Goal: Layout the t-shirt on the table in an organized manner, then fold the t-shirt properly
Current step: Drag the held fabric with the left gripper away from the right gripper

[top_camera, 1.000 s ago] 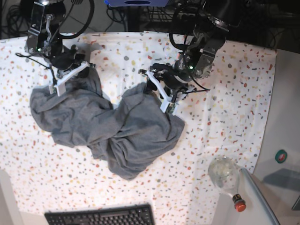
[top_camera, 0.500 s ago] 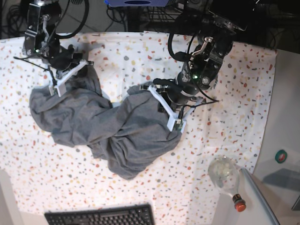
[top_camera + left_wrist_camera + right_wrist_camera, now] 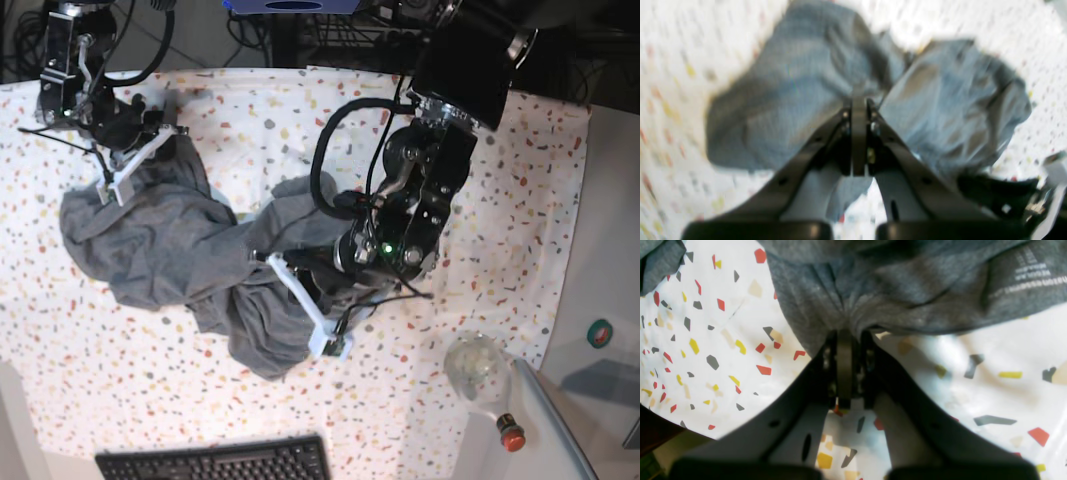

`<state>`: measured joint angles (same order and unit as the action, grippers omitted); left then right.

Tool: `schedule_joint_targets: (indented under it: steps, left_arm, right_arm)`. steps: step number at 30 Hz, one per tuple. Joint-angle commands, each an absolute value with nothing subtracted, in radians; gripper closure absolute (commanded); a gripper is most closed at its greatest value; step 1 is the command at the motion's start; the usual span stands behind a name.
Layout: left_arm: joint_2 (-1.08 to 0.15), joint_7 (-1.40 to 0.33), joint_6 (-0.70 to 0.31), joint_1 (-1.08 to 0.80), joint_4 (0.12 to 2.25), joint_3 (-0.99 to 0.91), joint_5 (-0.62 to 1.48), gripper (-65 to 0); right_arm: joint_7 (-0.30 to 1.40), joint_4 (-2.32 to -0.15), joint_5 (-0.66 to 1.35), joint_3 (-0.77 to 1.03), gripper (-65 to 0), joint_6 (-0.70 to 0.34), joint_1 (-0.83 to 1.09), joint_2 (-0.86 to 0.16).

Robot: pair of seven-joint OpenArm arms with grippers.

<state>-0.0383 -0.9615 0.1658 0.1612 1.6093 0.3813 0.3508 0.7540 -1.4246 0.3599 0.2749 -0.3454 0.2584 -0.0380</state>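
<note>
The heather-grey t-shirt (image 3: pixel 170 240) lies crumpled on the speckled table (image 3: pixel 500 180), left of centre. At its back-left corner my right gripper (image 3: pixel 113 188) is shut on it. The right wrist view shows the cloth (image 3: pixel 907 283) bunched at that gripper (image 3: pixel 844 333), with a pale printed tag mark (image 3: pixel 1027 276) near it. My left gripper (image 3: pixel 328 345) sits at the shirt's front-right edge. In the blurred left wrist view this gripper (image 3: pixel 858 100) is shut and empty, with grey cloth (image 3: pixel 790 100) lying on the table beneath it. The left arm hides part of the shirt's right side.
A black keyboard (image 3: pixel 215 462) lies at the front edge. A clear bottle (image 3: pixel 480 372) with a red cap (image 3: pixel 510 435) lies at the front right beside the plain grey side surface (image 3: pixel 605 260). Cables run along the back.
My left gripper has shut and swung toward the front left. The right gripper keeps its hold and has shifted slightly back and left.
</note>
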Motion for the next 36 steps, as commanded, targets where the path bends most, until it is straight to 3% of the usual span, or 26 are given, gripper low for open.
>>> schedule_joint_targets:
  steps: [1, 4, 6, 8, 24, 29, 35, 36]
  left_arm:
    - [-0.048, -0.955, 0.165, 0.147, 1.63, 0.383, 0.358, -3.9]
    - [-0.099, -0.952, 0.163, 0.071, 1.646, 0.397, 0.361, -35.2]
    - [-0.127, -0.952, 0.162, 0.031, 1.652, 0.397, 0.363, -51.7]
    - [-0.153, -0.951, 0.162, 0.004, 1.649, 0.397, 0.36, -59.9]
    - [-0.174, -0.814, 0.162, 0.005, 1.466, 0.526, 0.36, -59.1]
    - [-0.174, -0.768, 0.162, 0.03, 1.419, 0.533, 0.36, -39.3]
    - [-0.156, -0.769, 0.162, 0.062, 1.388, 0.533, 0.36, -21.7]
    - [-0.156, -0.771, 0.162, 0.062, 1.392, 0.529, 0.36, -15.0]
  right_arm:
    - [0.785, -1.422, 0.318, 0.278, 0.0, -0.323, 0.263, -0.047]
    - [0.785, -1.422, 0.318, 0.275, 0.0, -0.323, 0.262, -0.044]
    - [0.785, -1.422, 0.318, 0.275, 0.0, -0.323, 0.259, -0.042]
    - [0.785, -1.42, 0.318, 0.277, 0.0, -0.323, 0.254, -0.042]
    - [0.785, -1.42, 0.32, 0.278, 0.0, -0.323, 0.255, -0.039]
    - [0.785, -1.42, 0.32, 0.278, 0.0, -0.323, 0.259, -0.039]
    - [0.785, -1.42, 0.32, 0.278, 0.0, -0.323, 0.259, -0.039]
    - [0.785, -1.42, 0.32, 0.278, 0.0, -0.323, 0.259, -0.039]
